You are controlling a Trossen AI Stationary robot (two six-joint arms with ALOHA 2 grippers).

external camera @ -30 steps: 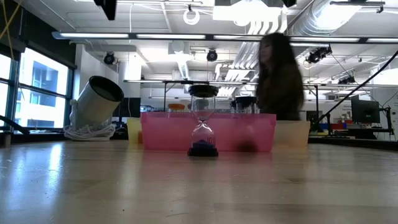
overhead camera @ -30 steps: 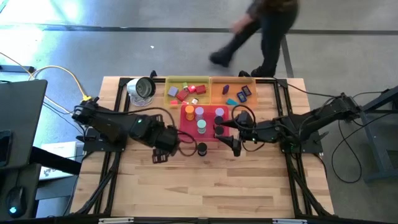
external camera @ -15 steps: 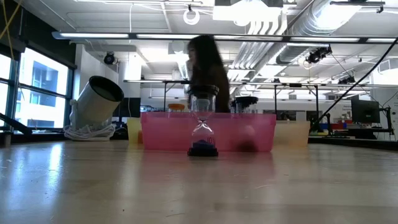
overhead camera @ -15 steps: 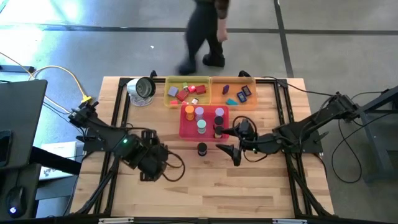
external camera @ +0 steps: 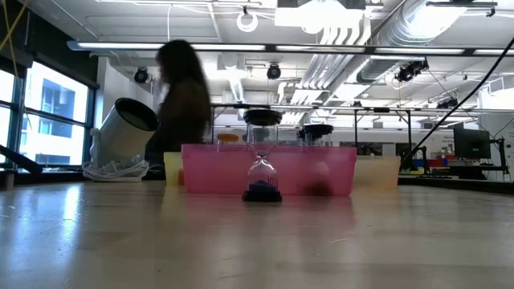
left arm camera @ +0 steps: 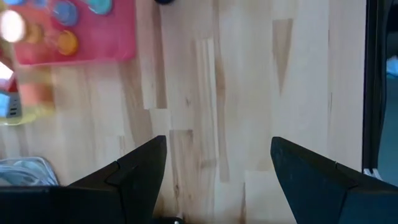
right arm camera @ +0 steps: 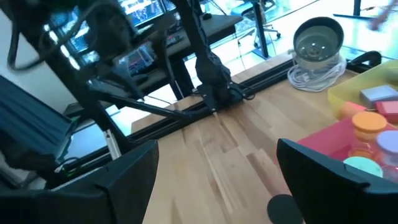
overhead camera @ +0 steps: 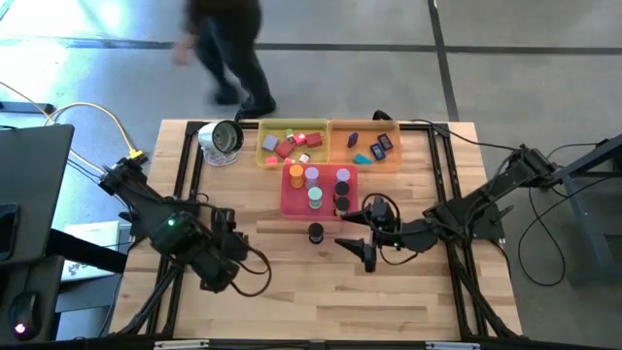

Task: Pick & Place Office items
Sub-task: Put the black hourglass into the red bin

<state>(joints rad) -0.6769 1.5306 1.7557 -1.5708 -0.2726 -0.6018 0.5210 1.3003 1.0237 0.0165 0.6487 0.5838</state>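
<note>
Left gripper (overhead camera: pixel 216 277) pulled back from the pink tray (overhead camera: pixel 292 203), open and empty. Right gripper (overhead camera: pixel 362 255) open near the black cylinder (overhead camera: pixel 316 232), likely next pick.

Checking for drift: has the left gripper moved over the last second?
Yes. In the high view the left gripper has pulled back from beside the pink tray, toward the table's near left area, empty.
</note>
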